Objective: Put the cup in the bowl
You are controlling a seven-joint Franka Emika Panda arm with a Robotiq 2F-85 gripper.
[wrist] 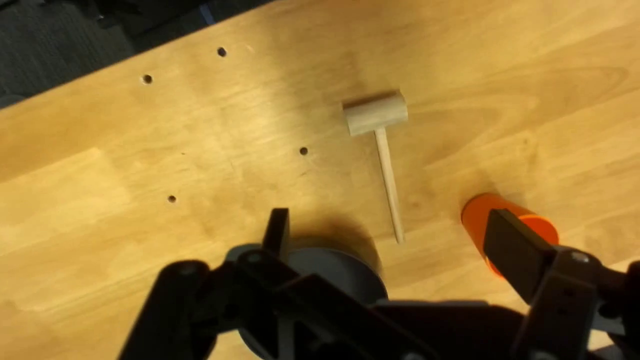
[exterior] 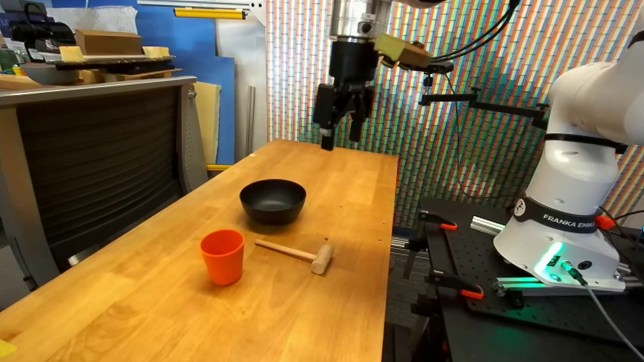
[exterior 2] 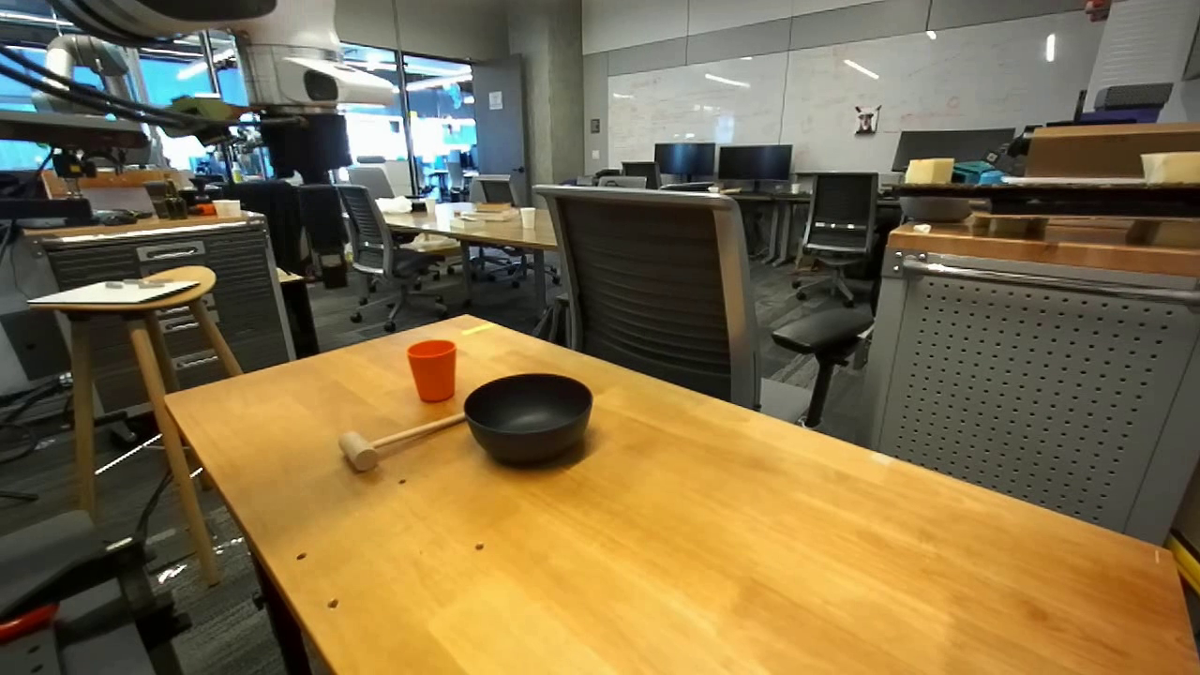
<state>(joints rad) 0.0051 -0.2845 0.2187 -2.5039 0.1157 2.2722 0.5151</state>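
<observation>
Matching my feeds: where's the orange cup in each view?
In an exterior view: orange cup left of centre, lower half.
In an exterior view: orange cup left of centre, just below mid-height.
Wrist view: orange cup right side, below mid-height, partly behind a gripper finger.
Shared landmark, all three: wooden mallet.

The desk (exterior: 322,322) is honey-yellow with browner wood grain, speckled by dark holes (wrist: 303,151) toward one long edge; a brighter yellow strip (exterior 2: 478,329) sits by a corner. The cup (exterior: 223,261) is plain orange-red, the bowl (exterior: 272,213) plain black, the mallet (exterior: 322,259) pale tan. The gripper (exterior: 341,138) is black. Along the opposite long edge, a chair (exterior: 100,136) has a grey frame and a dark back lined with horizontal ribs. Past the holed edge, the arm (exterior: 578,181) is white, banded black, with a green light (exterior: 548,257) at its foot. Beyond a short edge, the backdrop (exterior: 302,75) is striped orange, green, blue and white.
</observation>
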